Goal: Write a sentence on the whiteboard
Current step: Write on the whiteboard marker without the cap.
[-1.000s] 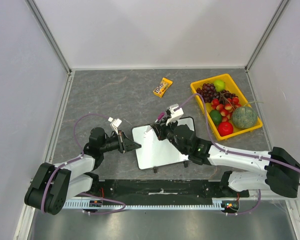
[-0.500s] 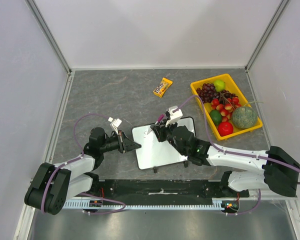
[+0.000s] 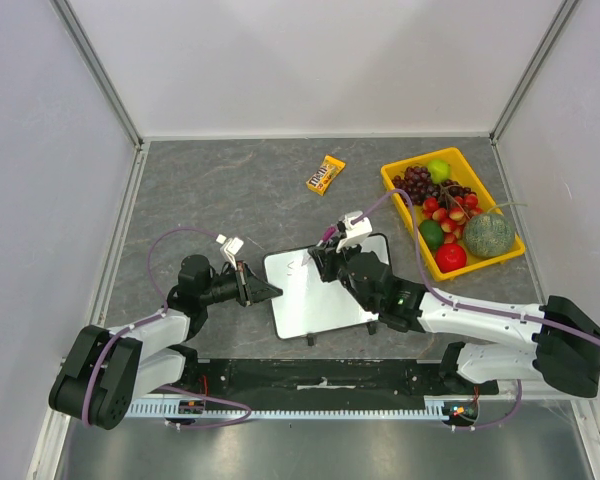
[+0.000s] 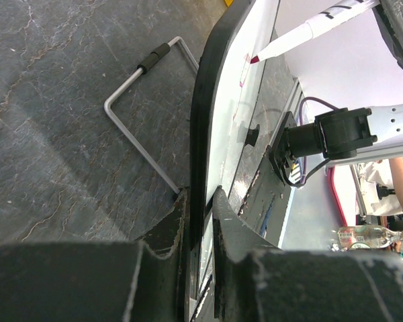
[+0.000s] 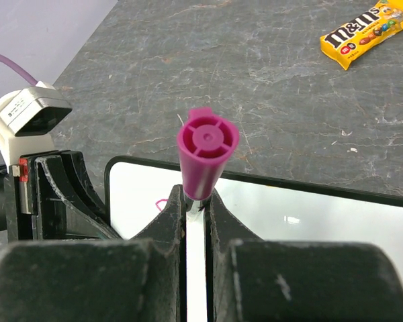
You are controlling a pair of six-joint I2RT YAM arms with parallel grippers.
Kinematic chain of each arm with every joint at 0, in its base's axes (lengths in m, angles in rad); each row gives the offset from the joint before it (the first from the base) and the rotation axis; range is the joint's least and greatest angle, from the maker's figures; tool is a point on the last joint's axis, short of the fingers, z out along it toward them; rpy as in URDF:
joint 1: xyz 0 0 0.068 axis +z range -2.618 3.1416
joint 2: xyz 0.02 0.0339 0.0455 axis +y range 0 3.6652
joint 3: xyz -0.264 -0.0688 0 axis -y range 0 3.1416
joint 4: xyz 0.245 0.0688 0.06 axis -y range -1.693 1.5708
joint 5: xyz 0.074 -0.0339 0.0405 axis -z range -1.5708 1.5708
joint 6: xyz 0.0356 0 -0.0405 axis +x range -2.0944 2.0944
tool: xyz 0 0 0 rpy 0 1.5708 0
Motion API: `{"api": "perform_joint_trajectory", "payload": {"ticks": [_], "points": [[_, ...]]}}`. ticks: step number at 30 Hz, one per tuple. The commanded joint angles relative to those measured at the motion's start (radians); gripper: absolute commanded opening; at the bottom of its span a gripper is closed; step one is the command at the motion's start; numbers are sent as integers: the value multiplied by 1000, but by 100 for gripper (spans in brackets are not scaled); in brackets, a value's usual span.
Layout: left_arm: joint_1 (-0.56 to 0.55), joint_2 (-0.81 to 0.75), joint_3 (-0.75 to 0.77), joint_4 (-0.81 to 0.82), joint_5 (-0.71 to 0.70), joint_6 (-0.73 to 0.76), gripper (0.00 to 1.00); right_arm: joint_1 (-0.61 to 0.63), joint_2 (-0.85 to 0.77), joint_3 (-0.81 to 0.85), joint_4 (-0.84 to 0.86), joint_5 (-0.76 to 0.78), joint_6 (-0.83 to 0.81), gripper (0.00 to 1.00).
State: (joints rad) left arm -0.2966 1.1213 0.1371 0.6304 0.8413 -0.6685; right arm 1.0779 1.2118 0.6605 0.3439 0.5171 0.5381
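The left gripper [image 4: 200, 204] is closed tight on the left rim of the whiteboard [image 3: 318, 308], probably to steady it on the table between the arms. The right gripper [image 5: 196, 201] pinches a pink marker [image 5: 207, 144] with its tip at the board's far-left corner, where the sentence [image 5: 159, 200] is only a faint first stroke

Small whiteboard [image 3: 320, 300] w/ black rim, rnd corners, sentence [image 5: 160, 201] just pink strokes top-left

The whiteboard [image 3: 320, 300] lies centre-front, candy packet [image 3: 326, 174] behind it, fruit tray [image 3: 480, 265] behind-right.
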Motion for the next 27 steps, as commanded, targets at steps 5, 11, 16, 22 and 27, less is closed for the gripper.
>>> {"api": "perform_joint_trajectory", "payload": {"ticks": [5,11,16,22,27], "points": [[4,14,-13,-61,-62,47,2,-3,-15,17,20,-5,-26,0],[5,14,-14,-61,-62,47,2,1,-8,37,67,-60,-26,0],[2,15,-14,-60,-62,47,2,1,-6,42,81,-49,-26,0],[4,12,-14,-58,-61,47,2,-1,20,54,69,-14,-30,0],[4,12,-14,-60,-59,47,2,-1,43,56,53,-9,-27,0]]}}
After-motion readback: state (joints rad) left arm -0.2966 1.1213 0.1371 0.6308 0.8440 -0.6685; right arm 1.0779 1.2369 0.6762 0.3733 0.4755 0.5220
